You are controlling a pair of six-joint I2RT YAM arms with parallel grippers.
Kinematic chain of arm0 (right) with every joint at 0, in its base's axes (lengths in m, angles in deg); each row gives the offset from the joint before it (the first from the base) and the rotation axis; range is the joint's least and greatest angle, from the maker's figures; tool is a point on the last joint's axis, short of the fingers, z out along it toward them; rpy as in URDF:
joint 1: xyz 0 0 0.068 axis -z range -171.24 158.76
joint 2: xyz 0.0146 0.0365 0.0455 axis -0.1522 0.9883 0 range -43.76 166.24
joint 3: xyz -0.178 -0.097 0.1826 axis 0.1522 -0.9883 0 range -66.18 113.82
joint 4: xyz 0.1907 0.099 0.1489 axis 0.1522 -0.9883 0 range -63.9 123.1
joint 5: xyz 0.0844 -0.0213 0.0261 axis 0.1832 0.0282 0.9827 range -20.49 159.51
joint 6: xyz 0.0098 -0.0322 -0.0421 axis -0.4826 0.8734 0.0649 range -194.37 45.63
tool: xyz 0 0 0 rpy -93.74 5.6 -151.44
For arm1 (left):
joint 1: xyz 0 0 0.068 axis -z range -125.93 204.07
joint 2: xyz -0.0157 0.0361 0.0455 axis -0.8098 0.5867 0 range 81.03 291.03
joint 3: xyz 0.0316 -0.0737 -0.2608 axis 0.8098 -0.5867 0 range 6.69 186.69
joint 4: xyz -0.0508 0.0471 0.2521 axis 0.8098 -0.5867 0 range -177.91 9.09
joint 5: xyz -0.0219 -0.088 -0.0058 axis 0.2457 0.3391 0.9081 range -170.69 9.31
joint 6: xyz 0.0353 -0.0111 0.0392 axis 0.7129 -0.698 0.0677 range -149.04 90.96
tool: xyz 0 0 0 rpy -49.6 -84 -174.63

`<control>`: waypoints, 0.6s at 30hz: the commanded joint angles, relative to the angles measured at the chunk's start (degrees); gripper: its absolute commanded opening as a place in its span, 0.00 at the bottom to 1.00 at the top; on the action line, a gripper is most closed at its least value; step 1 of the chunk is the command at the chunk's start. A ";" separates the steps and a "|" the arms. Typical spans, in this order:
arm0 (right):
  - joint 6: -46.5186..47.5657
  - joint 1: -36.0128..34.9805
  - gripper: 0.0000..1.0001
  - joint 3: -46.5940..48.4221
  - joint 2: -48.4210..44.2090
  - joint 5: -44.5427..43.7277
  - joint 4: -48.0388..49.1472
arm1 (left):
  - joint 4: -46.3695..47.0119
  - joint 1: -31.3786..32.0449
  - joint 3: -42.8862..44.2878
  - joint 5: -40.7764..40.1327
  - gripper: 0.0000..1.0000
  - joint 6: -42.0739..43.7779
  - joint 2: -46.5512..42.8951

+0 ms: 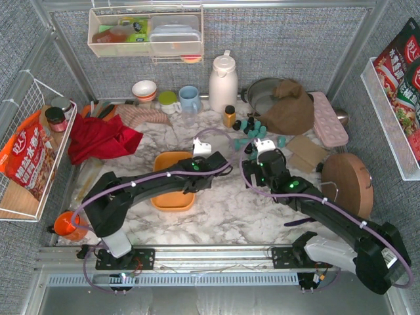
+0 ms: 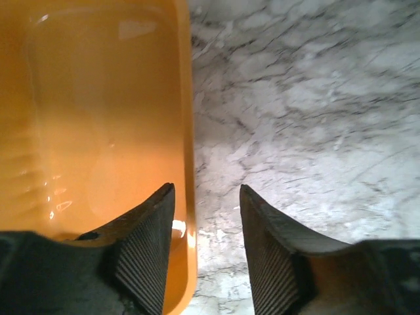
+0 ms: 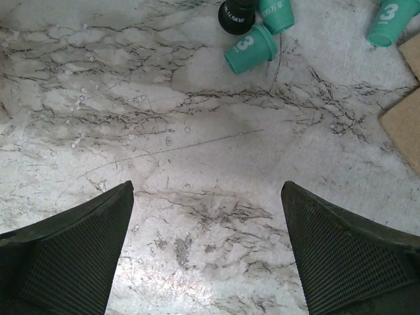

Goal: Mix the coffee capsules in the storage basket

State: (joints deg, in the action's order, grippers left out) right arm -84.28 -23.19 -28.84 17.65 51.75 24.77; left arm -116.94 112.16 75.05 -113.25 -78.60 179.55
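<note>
The orange storage basket (image 1: pixel 173 199) lies on the marble, partly under my left arm. In the left wrist view its inside (image 2: pixel 92 111) shows no capsules. My left gripper (image 1: pixel 200 156) (image 2: pixel 207 190) is open and straddles the basket's right wall, with one finger inside and one outside. The coffee capsules (image 1: pixel 252 130), teal and black, lie scattered on the marble behind the right gripper. Three teal capsules (image 3: pixel 249 49) and a black one (image 3: pixel 236 16) show at the top of the right wrist view. My right gripper (image 1: pixel 262 157) (image 3: pixel 207 186) is open and empty over bare marble.
A small amber bottle (image 1: pixel 229 115), a white jug (image 1: pixel 222 82), cups and a red cloth (image 1: pixel 98 138) stand behind. Brown cloth on a pan (image 1: pixel 289 105), a pink tray, cork pieces (image 3: pixel 403 118) and a wooden lid (image 1: pixel 346 184) are on the right. Wire rack at left.
</note>
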 commanded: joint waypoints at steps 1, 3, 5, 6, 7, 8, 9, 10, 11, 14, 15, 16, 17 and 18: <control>-0.52 -0.14 0.99 -0.27 0.82 -0.89 2.81 | 1.85 0.01 2.93 -0.85 0.56 2.01 -1.85; -0.95 -0.14 0.99 -0.60 1.35 -1.21 3.63 | 1.76 -0.03 4.06 -2.03 0.61 3.05 -3.18; -1.62 -0.14 0.99 -0.60 1.77 -2.02 4.19 | 2.15 -0.01 4.68 -3.27 0.65 4.45 -4.92; -2.10 -0.14 0.99 -0.73 1.90 -2.76 4.72 | 2.72 0.00 4.71 -3.83 0.66 5.25 -5.91; -2.85 -0.18 0.99 -0.82 2.08 -3.80 5.12 | 3.43 -0.07 4.57 -4.28 0.68 6.18 -7.07; -3.88 -0.14 0.99 -0.93 2.20 -5.73 5.61 | 4.21 -0.08 4.36 -4.97 0.69 7.14 -8.16; -5.20 -0.14 0.99 -0.89 2.45 -7.64 5.74 | 4.82 -0.08 4.26 -5.87 0.69 8.89 -9.38; -7.25 -0.07 0.99 -0.64 2.92 -9.60 5.66 | 5.39 -0.08 4.12 -6.93 0.70 10.32 -10.66; -8.26 -0.01 0.99 -0.28 3.45 -11.02 5.44 | 6.01 -0.08 3.88 -8.45 0.70 11.55 -11.95; -11.45 0.25 0.99 1.48 5.99 -14.02 4.72 | 9.69 -0.08 1.15 -13.77 0.71 17.01 -17.53; -12.43 0.41 0.99 2.18 6.96 -14.27 4.58 | 12.17 -0.08 -0.60 -15.25 0.71 19.12 -19.90; -13.41 0.59 0.99 3.01 8.24 -14.39 4.72 | 15.38 -0.15 -3.23 -16.28 0.73 21.51 -22.39; -14.37 0.76 0.98 3.52 9.47 -14.34 5.31 | 19.21 -0.16 -6.19 -17.03 0.74 23.93 -25.89; -15.30 1.01 0.96 4.12 10.83 -14.07 5.81 | 22.97 -0.23 -8.77 -17.41 0.75 25.06 -28.60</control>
State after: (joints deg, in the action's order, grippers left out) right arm -93.97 -22.71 -26.72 25.26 40.64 28.33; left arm -106.40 112.09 72.82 -124.70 -63.02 158.41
